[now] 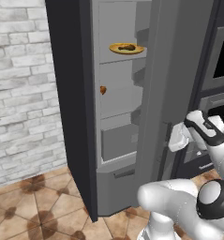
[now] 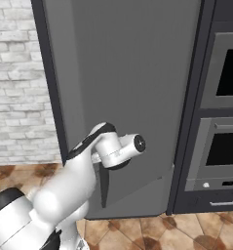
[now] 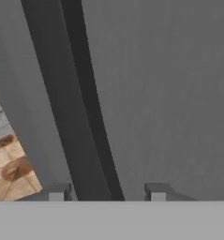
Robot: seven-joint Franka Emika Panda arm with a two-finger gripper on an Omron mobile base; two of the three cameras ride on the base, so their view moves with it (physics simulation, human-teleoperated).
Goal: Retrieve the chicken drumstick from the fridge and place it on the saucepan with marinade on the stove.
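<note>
Looking at the matte grey fridge [image 1: 118, 117], I see no readable writing on it. Its door [image 2: 132, 97] is partly open, and my left camera catches a yellow-rimmed plate [image 1: 126, 48] carrying the dark drumstick [image 1: 128, 47] on an upper shelf. The gripper [image 3: 107, 192] straddles the thin dark handle [image 3: 85, 117], fingers apart, not clamped.

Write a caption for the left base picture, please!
Fridge door ajar, drumstick on a yellow plate inside, gripper at the handle.

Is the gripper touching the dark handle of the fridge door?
Cannot tell. In the hand view the handle runs between the gripper fingertips, but no plain contact or gap shows.
</note>
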